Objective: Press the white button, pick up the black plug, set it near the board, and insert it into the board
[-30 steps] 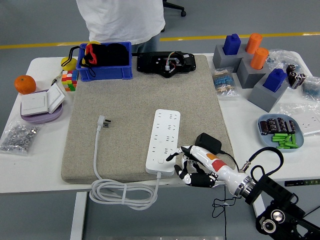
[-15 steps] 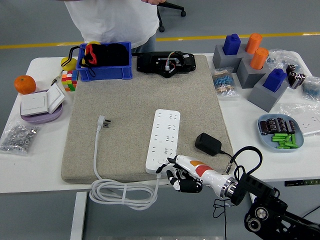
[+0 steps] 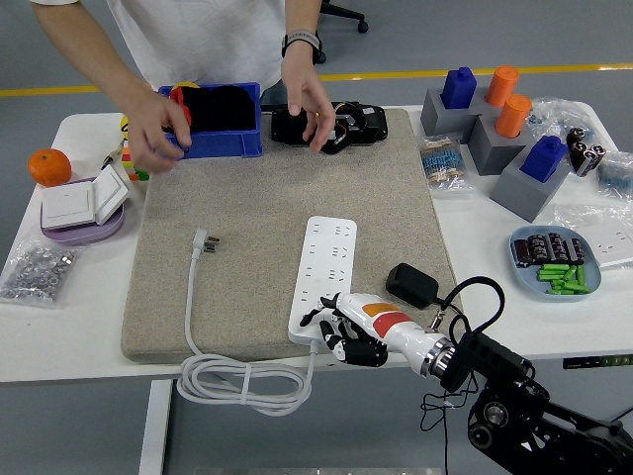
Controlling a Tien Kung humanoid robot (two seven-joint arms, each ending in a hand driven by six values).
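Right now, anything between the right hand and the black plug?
Head view: nothing. Only bare tan mat separates the right hand, at the power strip's near end, from the black plug.

I see a white tabletop (image 3: 89, 317) on grey floor (image 3: 415, 40), a yellow line (image 3: 445, 73) crossing behind it.

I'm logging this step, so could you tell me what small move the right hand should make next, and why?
Probably lower the fingertips onto the near end of the white power strip to press its button: the right hand hovers there with its fingers spread, holding nothing, and the black plug lies untouched beside it on the mat.
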